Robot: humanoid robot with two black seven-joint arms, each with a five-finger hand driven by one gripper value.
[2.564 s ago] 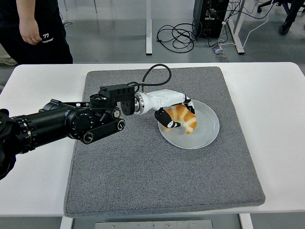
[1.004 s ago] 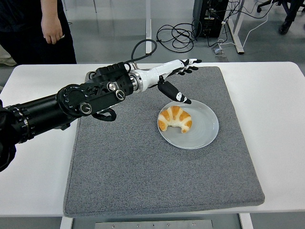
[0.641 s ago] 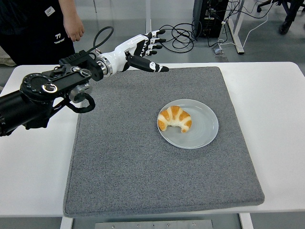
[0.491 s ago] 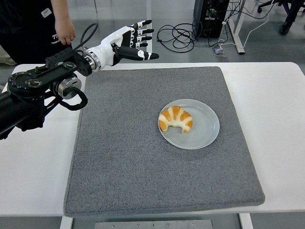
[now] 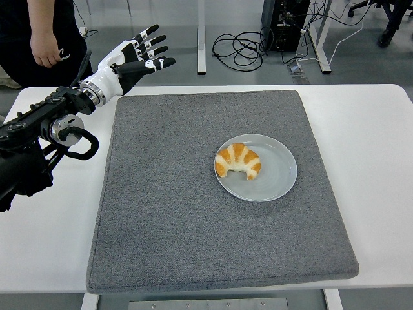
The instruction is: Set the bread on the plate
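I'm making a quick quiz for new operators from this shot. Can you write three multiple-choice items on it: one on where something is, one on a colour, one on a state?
1. Where is the bread?
A. on the bare table
B. on the plate
C. in the left hand

2. What colour is the mat under the plate?
A. grey
B. red
C. green

3. How is the left hand?
A. curled into a fist
B. clasped on the bread
C. open, fingers spread, holding nothing

Answers:
1 B: the bread lies on the plate's left part.
2 A: the mat is grey on the white table.
3 C: the hand is raised over the mat's far left corner, well away from the plate.
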